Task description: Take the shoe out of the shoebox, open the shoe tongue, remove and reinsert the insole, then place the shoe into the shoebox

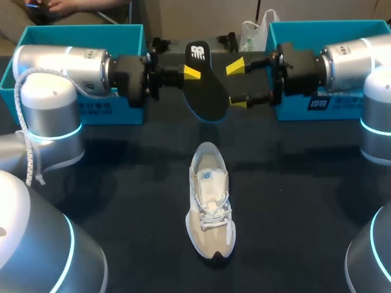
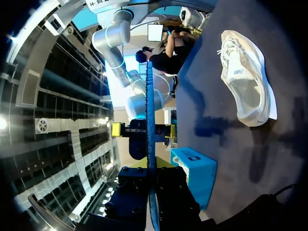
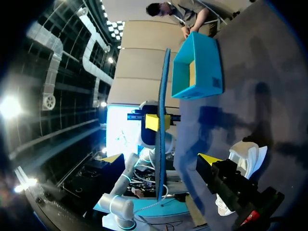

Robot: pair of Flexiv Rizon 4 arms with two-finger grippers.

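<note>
Over the dark table [image 1: 122,201], upper centre, my left gripper [image 1: 190,73] pinches the insole [image 1: 208,94], my right gripper [image 1: 237,84] gaping empty beside it; releasing before it closes would likely drop it.

The insole [image 1: 204,91] spans the gap between the two grippers. It is pinched in the left gripper [image 1: 189,73], and its far edge sits just in front of the spread fingers of the right gripper [image 1: 237,84], leaving that opening empty. Under both sets of fingers the table [image 1: 293,195] shows bare dark surface, with the insole held off it. The shoe [image 1: 211,207] lies on the table well apart from either set of fingertips, on the robot's side of them, with open tabletop to both its sides. The left blue box [image 1: 122,36] stands behind the left fingers beside that wrist, and the right blue box [image 1: 330,30] stands likewise behind the right fingers
</note>
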